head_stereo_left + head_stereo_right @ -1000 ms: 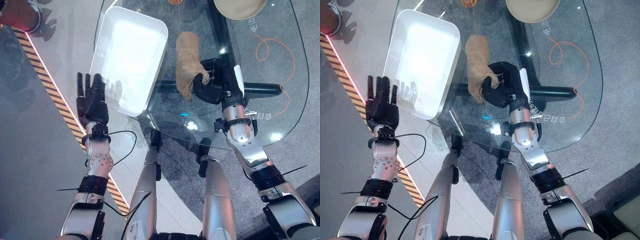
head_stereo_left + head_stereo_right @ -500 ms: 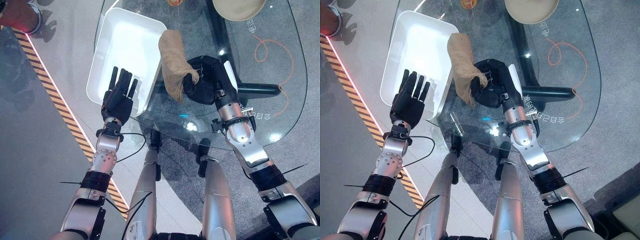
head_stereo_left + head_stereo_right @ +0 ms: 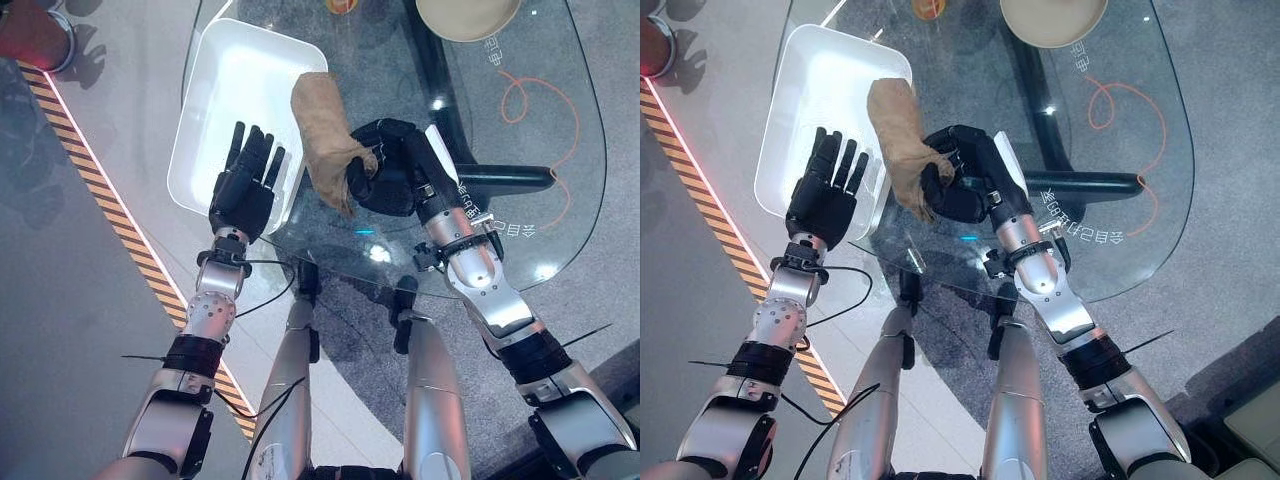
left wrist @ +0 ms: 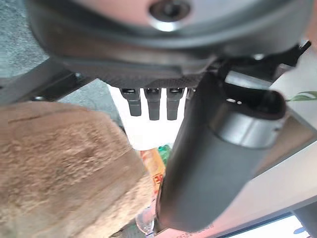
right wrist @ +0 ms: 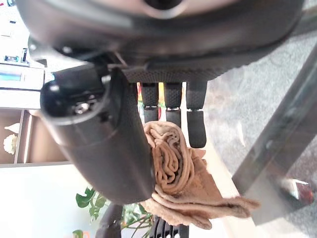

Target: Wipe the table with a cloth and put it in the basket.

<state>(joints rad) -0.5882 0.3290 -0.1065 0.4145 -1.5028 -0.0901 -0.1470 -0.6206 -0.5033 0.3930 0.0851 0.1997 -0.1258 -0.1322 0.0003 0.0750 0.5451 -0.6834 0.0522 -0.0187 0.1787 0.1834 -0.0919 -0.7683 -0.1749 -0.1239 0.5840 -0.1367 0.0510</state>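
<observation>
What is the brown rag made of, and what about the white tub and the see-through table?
The cloth, pinched in the right hand, looks like soft, fuzzy terry fabric: it droops and bunches into folds. The white basket seems smooth, glossy plastic, judging by its bright shine and rounded rim. The table looks like clear glass, since the floor and its dark base show through.

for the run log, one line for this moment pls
right hand: shut on cloth | left hand: open over basket | cloth: beside basket
</observation>
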